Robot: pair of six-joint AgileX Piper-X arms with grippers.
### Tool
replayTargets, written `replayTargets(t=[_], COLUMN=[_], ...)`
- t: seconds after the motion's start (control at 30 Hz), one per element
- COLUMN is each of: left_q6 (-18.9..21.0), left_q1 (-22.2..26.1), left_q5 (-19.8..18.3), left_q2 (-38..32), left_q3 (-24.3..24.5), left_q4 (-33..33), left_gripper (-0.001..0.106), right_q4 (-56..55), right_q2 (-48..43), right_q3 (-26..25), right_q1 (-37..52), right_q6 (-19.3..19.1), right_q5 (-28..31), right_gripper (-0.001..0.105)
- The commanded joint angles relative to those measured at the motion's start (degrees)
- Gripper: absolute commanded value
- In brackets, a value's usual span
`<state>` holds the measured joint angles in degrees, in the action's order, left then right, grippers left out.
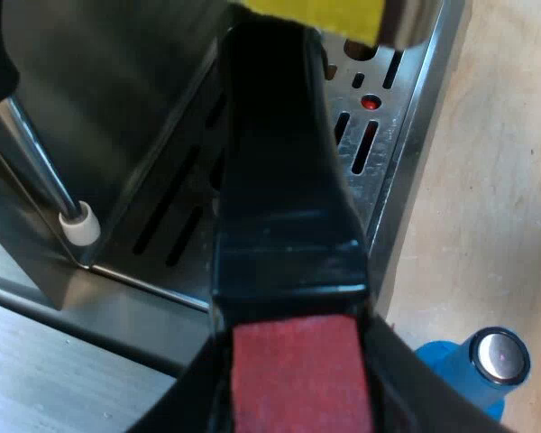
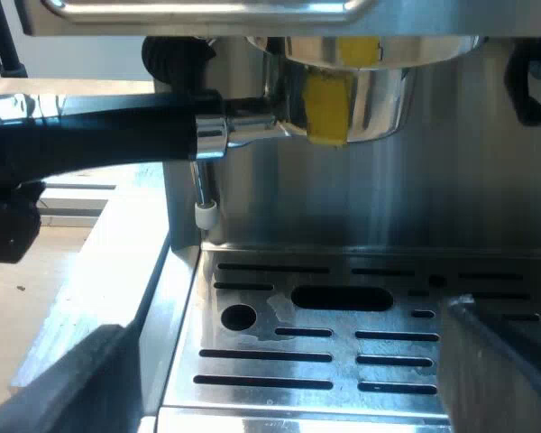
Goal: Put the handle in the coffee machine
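The metal holder [image 2: 379, 95], marked with yellow tape, sits up against the underside of the espresso machine [image 2: 361, 203] at its front. Its dark handle [image 2: 99, 135] sticks out sideways from there. In the left wrist view the handle [image 1: 284, 180] runs away from me to the holder [image 1: 410, 18], and its red end [image 1: 298, 383] lies between my fingers. My left gripper [image 1: 293, 361] is shut on that end; it also shows as a dark block [image 2: 9, 225] at the handle's tip. My right gripper [image 2: 279, 379] hangs open over the drip tray [image 2: 343, 338], nothing between its fingers.
A steam wand [image 2: 203, 194] with a white tip [image 1: 79, 224] hangs close beside the holder. The slotted drip tray [image 1: 379, 135] lies under the handle. A blue tamper [image 1: 487, 365] with a metal face stands on the wooden table by the machine's corner.
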<state>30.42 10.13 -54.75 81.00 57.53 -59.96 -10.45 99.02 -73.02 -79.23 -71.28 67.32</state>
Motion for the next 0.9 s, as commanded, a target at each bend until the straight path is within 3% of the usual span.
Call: replayTargets(t=[0.03,0.4,0.53,0.9], left_q6=[-3.7,-3.6,-3.6,-3.3], left_q1=[-0.4,-1.8,-1.8,-1.8], left_q5=[-13.4,-13.8,-13.8,-13.8], left_q2=[-2.2,-2.2,-2.2,-1.6], left_q3=[0.8,0.8,0.8,0.7], left_q4=[-1.2,-1.2,-1.0,-0.3], left_gripper=[0.000,0.000,0.000,0.000], right_q4=[0.0,0.0,0.0,0.0], right_q2=[-0.3,-0.3,-0.3,-0.3], right_q3=[-0.1,-0.1,-0.1,0.0], right_q1=[0.3,0.3,0.6,1.9], right_q6=[-0.9,-0.9,-0.9,-0.9], right_q5=[0.5,1.8,5.0,4.5], right_gripper=[0.070,0.070,0.070,0.070])
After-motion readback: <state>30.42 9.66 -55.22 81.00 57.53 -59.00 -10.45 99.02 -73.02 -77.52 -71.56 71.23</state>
